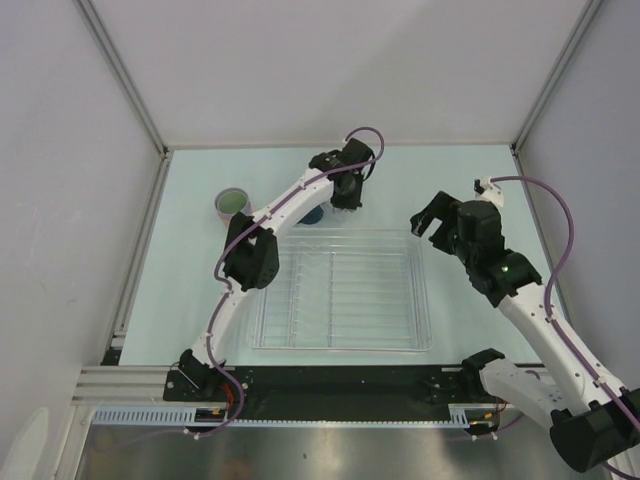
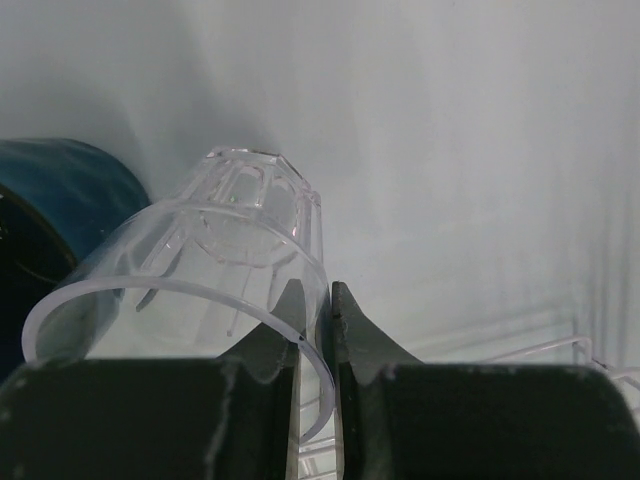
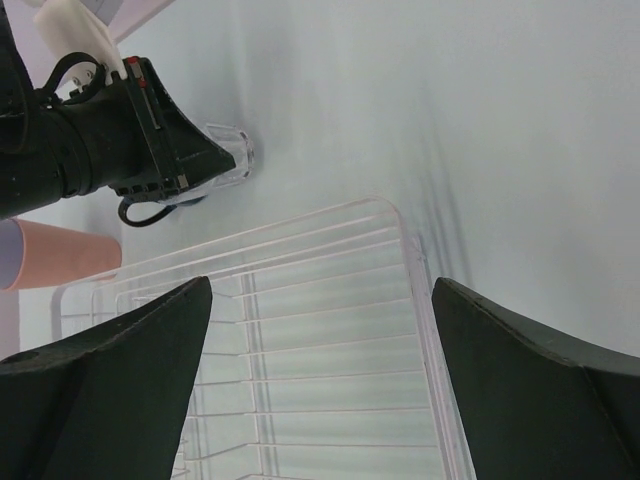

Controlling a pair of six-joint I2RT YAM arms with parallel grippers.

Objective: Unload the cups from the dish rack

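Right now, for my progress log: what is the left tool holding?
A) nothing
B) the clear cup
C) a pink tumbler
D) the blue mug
B: the left tool is pinched shut on the rim wall of the clear cup, while the blue mug sits beside it.

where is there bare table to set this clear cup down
The widest bare table lies beyond the rack's far edge, right of the left gripper. Another bare strip runs left of the rack, on the near side of the cup stack. It is crowded around the mug beside the clear cup, and at the stack further left.
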